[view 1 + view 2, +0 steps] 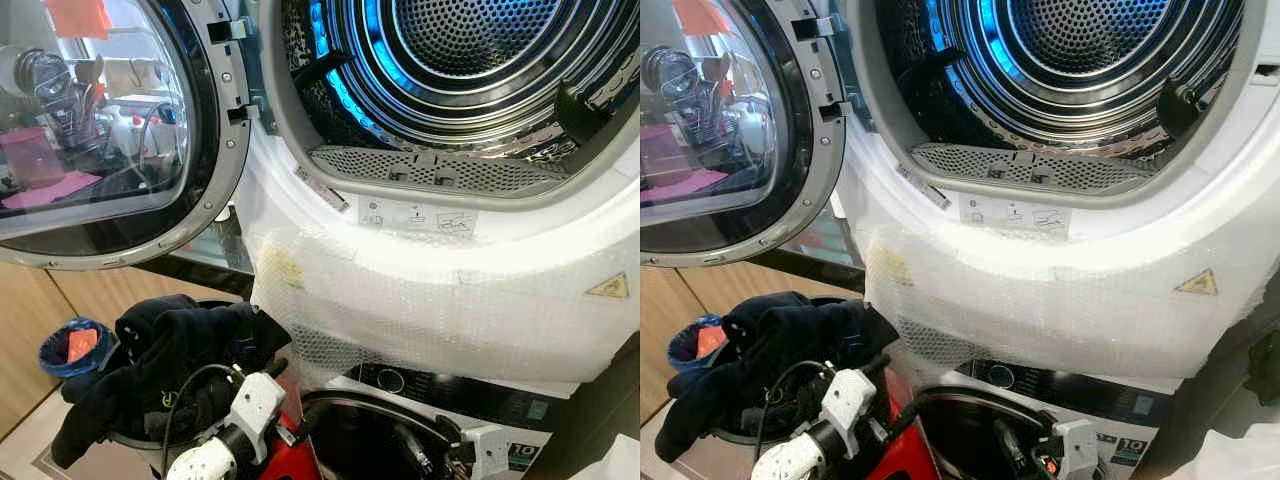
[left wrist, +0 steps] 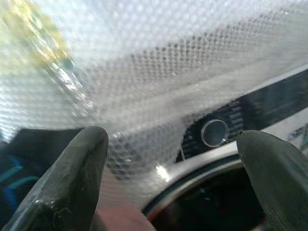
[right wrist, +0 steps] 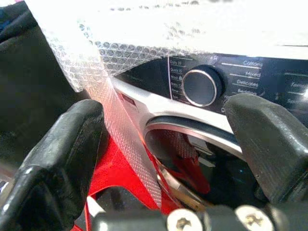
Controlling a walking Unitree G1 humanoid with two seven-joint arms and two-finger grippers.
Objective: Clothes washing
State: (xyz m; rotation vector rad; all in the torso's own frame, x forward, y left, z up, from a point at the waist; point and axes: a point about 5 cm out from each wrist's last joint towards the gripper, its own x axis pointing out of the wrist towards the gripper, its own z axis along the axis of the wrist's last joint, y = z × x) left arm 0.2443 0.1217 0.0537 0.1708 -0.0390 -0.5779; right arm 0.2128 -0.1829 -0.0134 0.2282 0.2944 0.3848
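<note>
An upper drum [image 1: 470, 60] w/ door [image 1: 110, 130] swung open is seen well above both sets of fingers; its front is wrapped in bubble wrap [image 1: 440, 300], which hangs down toward a lower machine [image 1: 1070, 400] whose dial [image 3: 201, 87] sits just ahead of the fingers, past the wrap's edge. The dark clothes [image 1: 170, 355] are heaped in a basket [image 1: 130, 440] beside and slightly behind the left gripper [image 2: 173, 159], on its outer side, away from the right gripper [image 3: 168, 144]. No clear long axis is shown by the heap; it is draped over the basket rim, w/ a sleeve-like end hanging down at the far outer side. Left gripper's fingers are spread wide, nothing held betw. them; right gripper's fingers likewise are parted wide and empty, pointed at the lower machine's door ring. The left arm is judged the nearer to the clothes, so the pick is prob. its job: a turn outward and down to the heap is called for, then a lift up to the open drum.
</note>
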